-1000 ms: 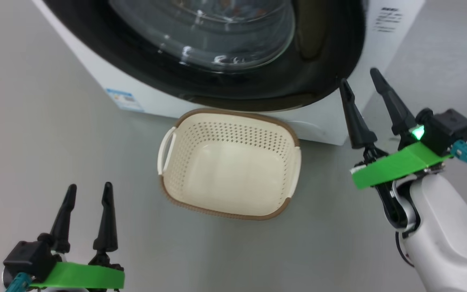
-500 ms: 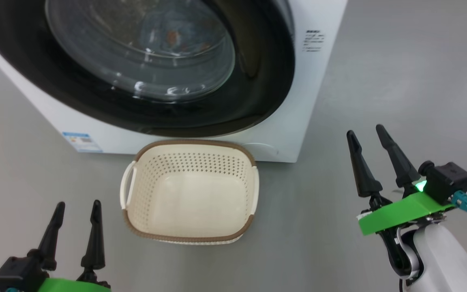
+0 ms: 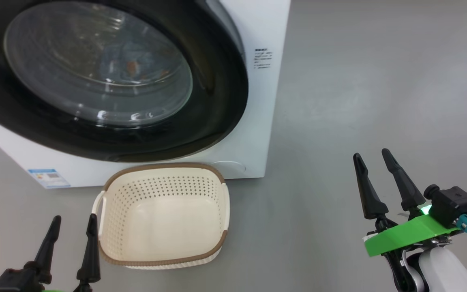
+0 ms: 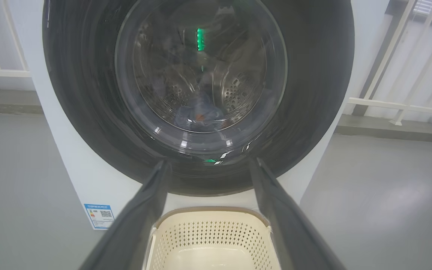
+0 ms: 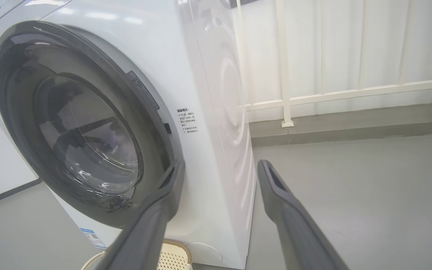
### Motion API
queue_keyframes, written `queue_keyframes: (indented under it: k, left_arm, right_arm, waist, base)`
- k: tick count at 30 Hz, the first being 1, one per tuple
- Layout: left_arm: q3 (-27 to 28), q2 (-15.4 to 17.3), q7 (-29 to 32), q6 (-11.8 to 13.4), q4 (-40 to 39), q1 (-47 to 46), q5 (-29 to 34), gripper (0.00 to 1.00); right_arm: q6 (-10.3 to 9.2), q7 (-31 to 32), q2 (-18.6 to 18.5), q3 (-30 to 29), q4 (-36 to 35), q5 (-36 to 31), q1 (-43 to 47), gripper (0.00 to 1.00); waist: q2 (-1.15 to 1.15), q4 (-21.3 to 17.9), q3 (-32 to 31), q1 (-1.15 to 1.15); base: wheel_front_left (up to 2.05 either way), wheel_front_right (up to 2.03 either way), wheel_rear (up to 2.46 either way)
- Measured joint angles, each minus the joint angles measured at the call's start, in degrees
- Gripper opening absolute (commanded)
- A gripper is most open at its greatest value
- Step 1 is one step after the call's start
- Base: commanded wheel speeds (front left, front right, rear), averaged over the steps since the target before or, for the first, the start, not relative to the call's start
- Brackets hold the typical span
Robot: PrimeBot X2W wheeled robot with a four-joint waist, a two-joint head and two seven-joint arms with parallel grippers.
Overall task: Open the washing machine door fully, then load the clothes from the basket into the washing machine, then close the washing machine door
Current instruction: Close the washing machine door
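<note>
The washing machine (image 3: 258, 121) is a white front-loader, and the washing machine door (image 3: 95, 69) lies shut against it, black rim around a bulging glass window. Through the glass, blue clothes (image 3: 124, 65) with orange marks lie in the drum; the left wrist view shows the clothes (image 4: 199, 114) low in the steel drum. The basket (image 3: 164, 167) stands on the floor in front of the machine with nothing in it. My left gripper (image 3: 74, 218) is open beside the basket's left end. My right gripper (image 3: 370, 154) is open over bare floor, well right of the machine.
A blue label sticker (image 3: 49, 177) sits on the machine's lower front. Grey floor (image 3: 379, 81) stretches to the right of the machine. Behind it run a white railing (image 5: 351, 92) and a low kerb (image 5: 351, 123).
The head view has swung, so machine and basket sit further left. My right gripper, earlier close to the door's right rim, now stands well apart from it, still open.
</note>
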Motion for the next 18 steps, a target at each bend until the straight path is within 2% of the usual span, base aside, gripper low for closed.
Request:
queue_keyframes:
  k: [18]
  left_arm:
    - [1.37,0.65,0.0,0.0,-0.03,2.2,0.01,1.0]
  right_arm:
    - [0.0,0.0,0.0,-2.01,-1.97,-0.05,4.92,1.0]
  waist:
    - [0.0,-5.52,-2.71,0.0]
  base:
    - [0.0,0.0,0.0]
